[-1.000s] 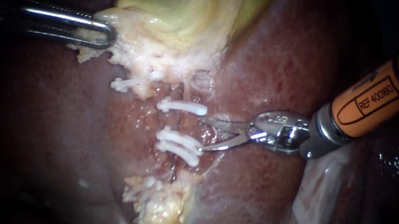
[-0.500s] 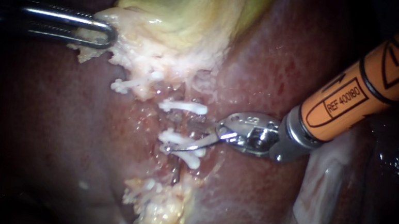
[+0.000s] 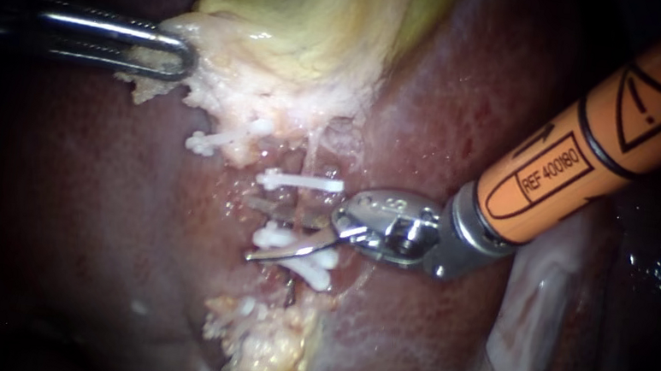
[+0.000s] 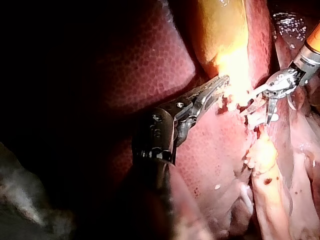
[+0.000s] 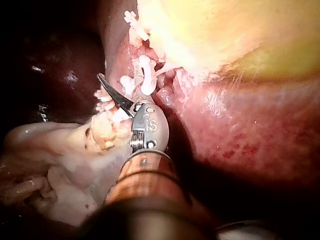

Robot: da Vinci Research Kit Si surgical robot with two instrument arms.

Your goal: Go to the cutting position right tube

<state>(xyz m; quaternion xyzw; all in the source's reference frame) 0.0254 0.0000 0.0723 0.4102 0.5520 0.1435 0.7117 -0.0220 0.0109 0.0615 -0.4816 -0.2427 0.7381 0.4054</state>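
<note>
Clamping pale tissue (image 3: 189,88) below the gallbladder (image 3: 312,10) at upper left: the left instrument's end effector (image 3: 166,54), closed on that tissue from both sides. Running top to bottom at frame centre, over the liver (image 3: 463,101): the right tube (image 3: 300,200), carrying three white clips (image 3: 303,181), one above and two below. Reaching in from upper right: the right instrument's end effector (image 3: 254,228), blades gaping and holding nothing, straddling the bare stretch between the upper clip and the lower pair. Judging the approach as nearly finished, the next move calling for squaring the blades across the tube, clear of every clip. Counting two instruments, three clips on this tube, and at least one more clip up and to the left.
</note>
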